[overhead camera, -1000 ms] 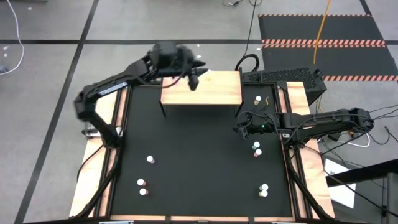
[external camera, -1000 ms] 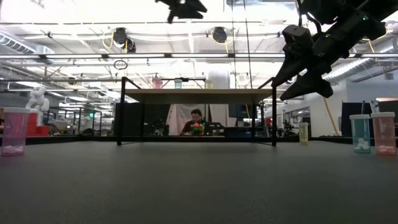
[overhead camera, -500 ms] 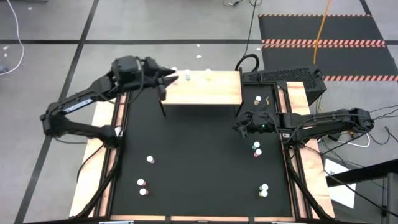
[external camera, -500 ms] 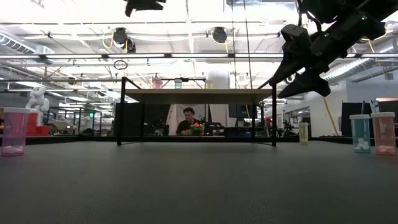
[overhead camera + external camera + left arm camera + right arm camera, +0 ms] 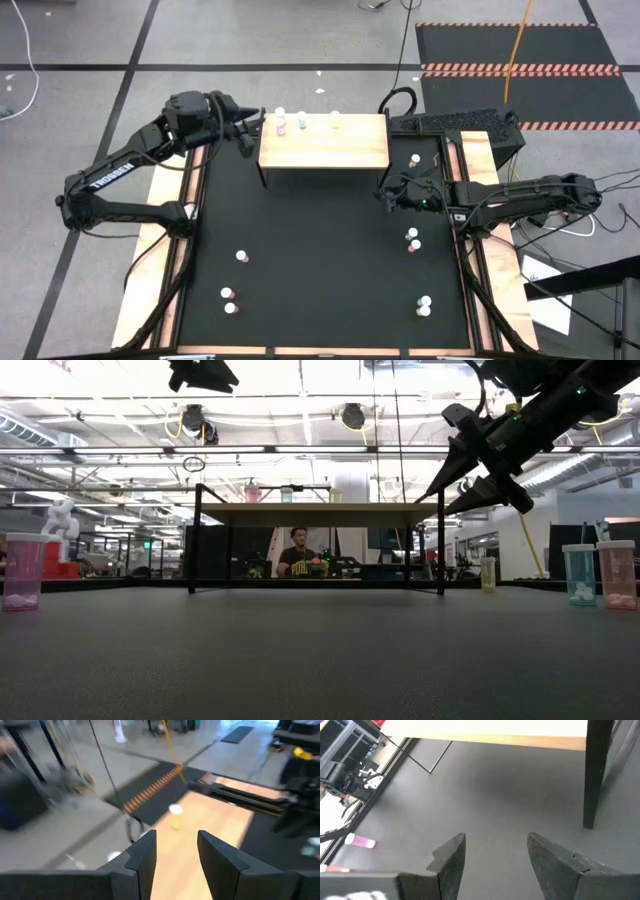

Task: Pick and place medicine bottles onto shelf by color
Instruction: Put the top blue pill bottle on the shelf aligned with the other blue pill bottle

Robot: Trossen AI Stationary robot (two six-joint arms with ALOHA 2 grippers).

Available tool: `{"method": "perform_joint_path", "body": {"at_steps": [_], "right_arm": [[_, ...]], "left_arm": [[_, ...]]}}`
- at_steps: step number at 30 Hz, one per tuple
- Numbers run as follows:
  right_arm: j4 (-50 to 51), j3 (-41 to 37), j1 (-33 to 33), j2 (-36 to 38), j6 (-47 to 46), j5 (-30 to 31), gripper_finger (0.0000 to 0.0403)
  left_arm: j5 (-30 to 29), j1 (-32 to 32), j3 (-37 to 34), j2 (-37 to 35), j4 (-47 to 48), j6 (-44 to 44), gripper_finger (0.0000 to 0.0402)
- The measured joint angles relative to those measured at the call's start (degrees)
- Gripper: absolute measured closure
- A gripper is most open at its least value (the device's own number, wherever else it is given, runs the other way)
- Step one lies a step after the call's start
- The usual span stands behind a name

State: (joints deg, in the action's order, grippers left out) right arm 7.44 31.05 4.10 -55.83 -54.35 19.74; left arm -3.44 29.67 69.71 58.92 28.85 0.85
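The light-wood shelf (image 5: 325,147) stands at the table's far middle on thin black legs. A pink (image 5: 281,122), a pale blue (image 5: 303,122) and a yellow bottle (image 5: 335,121) stand along its far edge; they also show in the low view (image 5: 287,493). My left gripper (image 5: 250,129) is open and empty, raised just off the shelf's far left corner, and it shows high in the low view (image 5: 200,373). My right gripper (image 5: 388,196) is open and empty above the mat, by the shelf's near right leg (image 5: 596,770). Its fingers stand apart in the right wrist view (image 5: 495,855).
Loose bottles stand on the black mat: one right of the shelf (image 5: 415,160), a blue and pink pair (image 5: 412,240), a pair at the near right (image 5: 424,305), one (image 5: 241,257) and a pair (image 5: 229,301) at the near left. A person sits beyond the table (image 5: 295,555).
My left gripper has drawn back from above the shelf's far part toward the table's left edge, and now stands off the shelf's left end. The three bottles on the shelf's far edge have come into view. My right gripper has shifted slightly toward the shelf.
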Motion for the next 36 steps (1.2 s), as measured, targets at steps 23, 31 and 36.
{"method": "perform_joint_path", "body": {"at_steps": [23, 31, 36], "right_arm": [[-6.58, 0.00, -3.54, 0.00, 8.71, -6.16, 0.0195], [-6.36, 0.00, -6.01, 0.00, 10.48, -6.08, 0.0195], [-6.38, 0.00, -7.15, 0.00, 11.78, -3.07, 0.0195]], "left_arm": [[-25.42, -43.49, -11.63, -6.49, 20.66, 54.88, 0.0259], [-26.77, -60.58, -15.89, -0.02, 21.13, 76.44, 0.0259], [-30.07, -66.12, -15.89, 4.58, 23.91, 87.44, 0.0259]]}}
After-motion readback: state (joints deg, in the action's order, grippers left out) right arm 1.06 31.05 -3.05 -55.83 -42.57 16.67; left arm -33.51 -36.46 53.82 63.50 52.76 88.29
